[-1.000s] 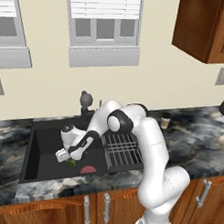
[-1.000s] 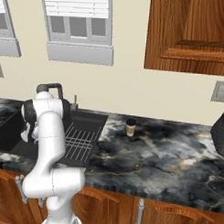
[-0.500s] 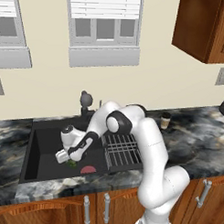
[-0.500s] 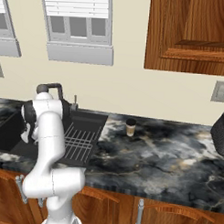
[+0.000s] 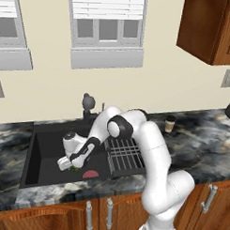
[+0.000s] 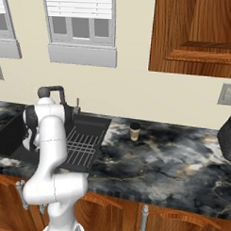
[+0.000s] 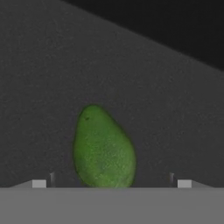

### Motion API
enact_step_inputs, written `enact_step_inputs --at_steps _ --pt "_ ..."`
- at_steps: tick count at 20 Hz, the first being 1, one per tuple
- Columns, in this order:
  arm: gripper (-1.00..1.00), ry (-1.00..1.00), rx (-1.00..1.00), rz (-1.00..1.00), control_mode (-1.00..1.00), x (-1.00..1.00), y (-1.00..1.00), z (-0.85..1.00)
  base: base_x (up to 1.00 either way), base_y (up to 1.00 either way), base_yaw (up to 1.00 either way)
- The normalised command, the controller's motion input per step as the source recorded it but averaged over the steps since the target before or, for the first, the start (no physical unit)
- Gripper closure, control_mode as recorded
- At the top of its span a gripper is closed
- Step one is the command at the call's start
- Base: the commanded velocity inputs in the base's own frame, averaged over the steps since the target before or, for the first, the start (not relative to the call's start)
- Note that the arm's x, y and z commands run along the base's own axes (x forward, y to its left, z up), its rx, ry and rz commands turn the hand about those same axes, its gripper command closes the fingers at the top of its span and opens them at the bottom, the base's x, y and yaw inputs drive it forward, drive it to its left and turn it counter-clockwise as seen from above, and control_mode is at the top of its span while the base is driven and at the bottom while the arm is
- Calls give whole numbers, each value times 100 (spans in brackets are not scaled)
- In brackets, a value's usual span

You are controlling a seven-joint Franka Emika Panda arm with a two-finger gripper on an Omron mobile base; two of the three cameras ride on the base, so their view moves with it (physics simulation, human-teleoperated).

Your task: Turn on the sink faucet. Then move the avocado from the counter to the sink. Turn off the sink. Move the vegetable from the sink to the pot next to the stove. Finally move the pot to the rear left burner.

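Avocado [image 7: 103, 151] lies on the dark floor of the sink [image 5: 45, 154], and in the hand view it sits between the two finger tips, which stand wide apart with nothing held. From the left base view the gripper [image 5: 67, 163] is low inside the basin, angled down, with a sliver of green just beside it and a reddish round patch [image 5: 90, 174] on the sink floor close by. The likely trouble from here is the grasp: the fruit is smooth and egg-shaped, lying on its side, so if the fingers close off its widest part it may squirt out or roll along the basin floor. Coming down too steeply could also press the tips into the sink bottom. A lift that swings wide might knock the faucet [image 5: 88, 103] behind the basin or catch the drying rack [image 5: 126, 155] to the right. Several things are hard to judge: the lower end of the avocado is cut off in the hand view, so whether the tips touch it cannot be told; whether water is running is not visible; the pot and stove are out of frame; in the right base view the arm [image 6: 51, 148] covers the basin.
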Motion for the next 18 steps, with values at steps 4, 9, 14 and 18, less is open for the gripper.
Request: enact_step_inputs --at_steps 4,9,14,18 --pt "-100 4 0 0 -100 9 0 -20 0 0 0" --pt "-100 2 0 0 -100 17 0 -20 0 0 0" --pt "-100 1 0 0 -100 16 4 -15 0 0 0" --pt "-100 3 0 0 -100 2 5 -20 0 0 0"
